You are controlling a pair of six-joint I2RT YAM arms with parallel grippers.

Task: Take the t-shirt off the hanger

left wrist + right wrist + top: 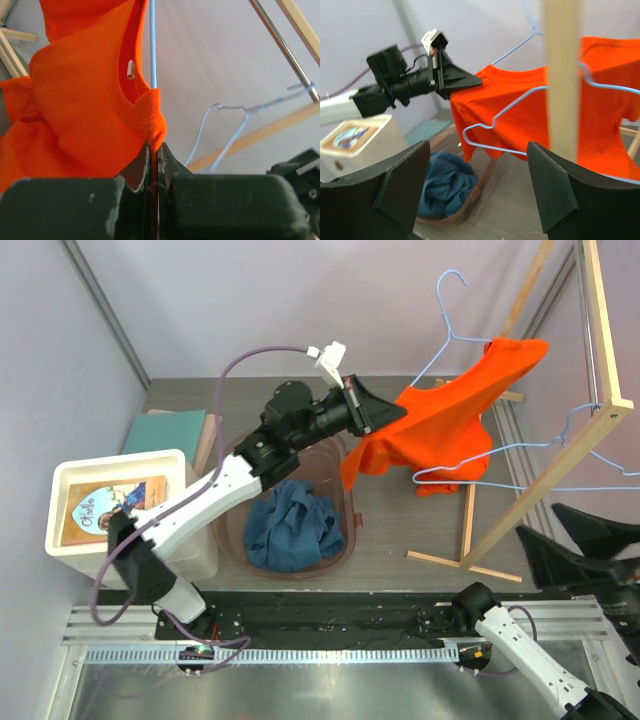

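The left gripper (154,149) is clenched on the ribbed collar of the orange t-shirt (450,425). The shirt hangs stretched above the table's far right part, draped on the blue wire hanger (447,335) at the wooden rack (610,370). The right gripper (477,185) stands released and empty, so only the left one steadies the hanger. A pull could drag the hanger along, or the thin pinch could slip. Only the left wrist view shows the bite on the collar, with the wire just behind it. The top and right wrist views show the shirt's far shoulder hooked up high.
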